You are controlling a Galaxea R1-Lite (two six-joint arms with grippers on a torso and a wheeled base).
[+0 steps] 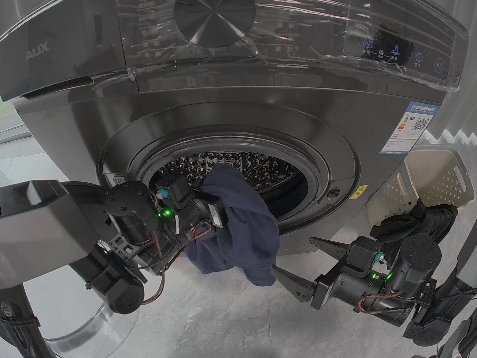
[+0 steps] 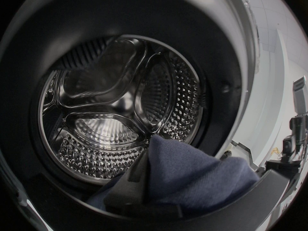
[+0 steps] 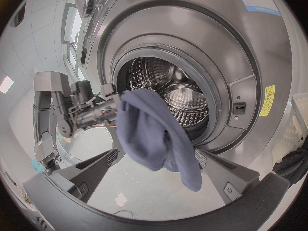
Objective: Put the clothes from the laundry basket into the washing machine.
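Navy garment (image 1: 243, 224) at open washing machine (image 1: 318, 120) mouth; black clothes (image 1: 422, 222) on white laundry basket (image 1: 437, 175) rim.

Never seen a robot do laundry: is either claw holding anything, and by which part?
Left claw grips the dark blue garment by a fold near its top; the rest hangs. Right claw is empty.

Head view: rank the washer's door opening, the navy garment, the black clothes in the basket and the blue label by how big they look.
1. door opening
2. navy garment
3. black clothes, partly hidden, so only narrowly ahead of the label
4. blue label
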